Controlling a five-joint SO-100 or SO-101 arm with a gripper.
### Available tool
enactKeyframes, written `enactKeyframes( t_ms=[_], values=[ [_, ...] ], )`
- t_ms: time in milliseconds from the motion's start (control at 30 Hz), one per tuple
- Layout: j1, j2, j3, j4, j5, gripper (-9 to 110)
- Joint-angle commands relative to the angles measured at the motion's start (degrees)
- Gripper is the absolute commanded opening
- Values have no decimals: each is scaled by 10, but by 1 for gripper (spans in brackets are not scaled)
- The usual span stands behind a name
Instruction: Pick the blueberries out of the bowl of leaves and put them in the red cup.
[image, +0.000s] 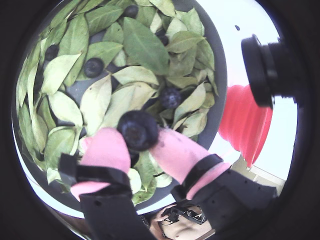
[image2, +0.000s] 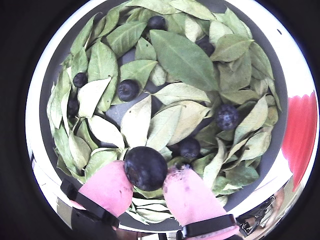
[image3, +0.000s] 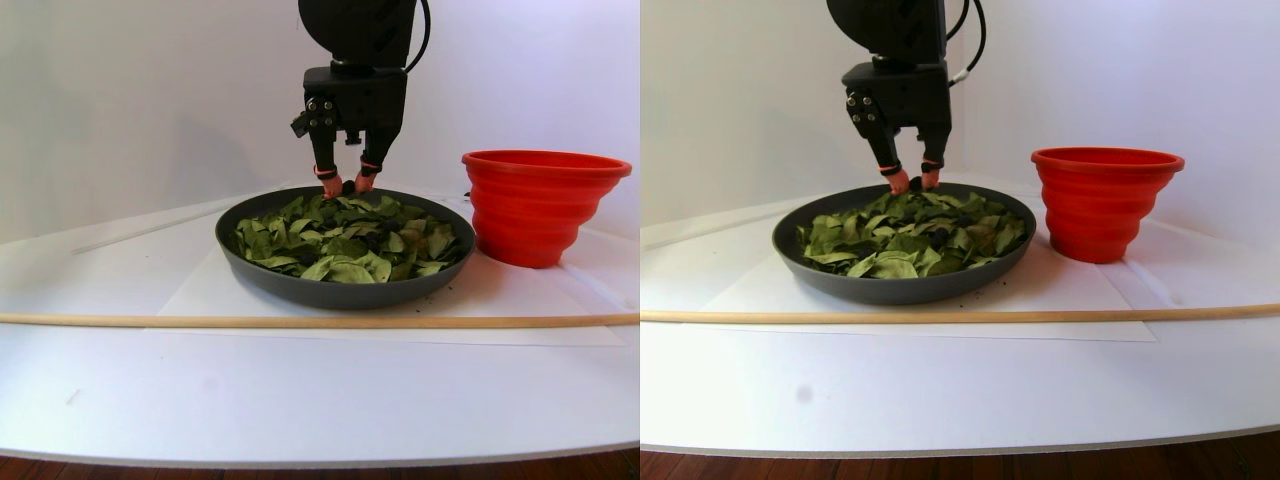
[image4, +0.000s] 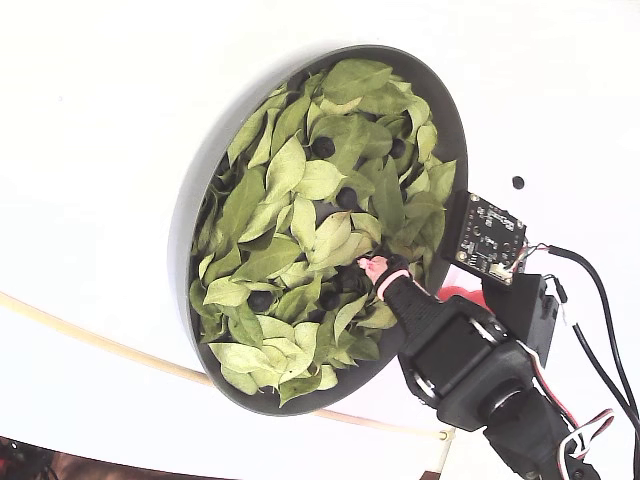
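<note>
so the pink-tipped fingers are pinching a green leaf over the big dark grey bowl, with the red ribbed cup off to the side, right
Not quite. The pink-tipped fingers pinch a small round dark blueberry, not a leaf, as both wrist views show. The rest holds: the gripper is above the large dark grey bowl of green leaves, and the bright red ribbed cup stands beside that bowl in the stereo pair view.

One bowl (image2: 280, 165). One red cup (image3: 540, 205), right of the bowl in the stereo pair view. One gripper (image2: 155, 186), clamped on one blueberry (image2: 145, 168). Seven further blueberries lie loose among the leaves (image2: 182, 57) in a wrist view. Leaves too many and overlapped for a sure count. One wooden rod (image3: 300, 321) before the bowl.
</note>
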Motion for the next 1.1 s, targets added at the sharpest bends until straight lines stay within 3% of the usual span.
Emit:
enactKeyframes(
  t_ms=[0, 1067],
  values=[
    [18, 73, -3, 12, -4, 9],
    [142, 200, -26, 147, -43, 9]
  ],
)
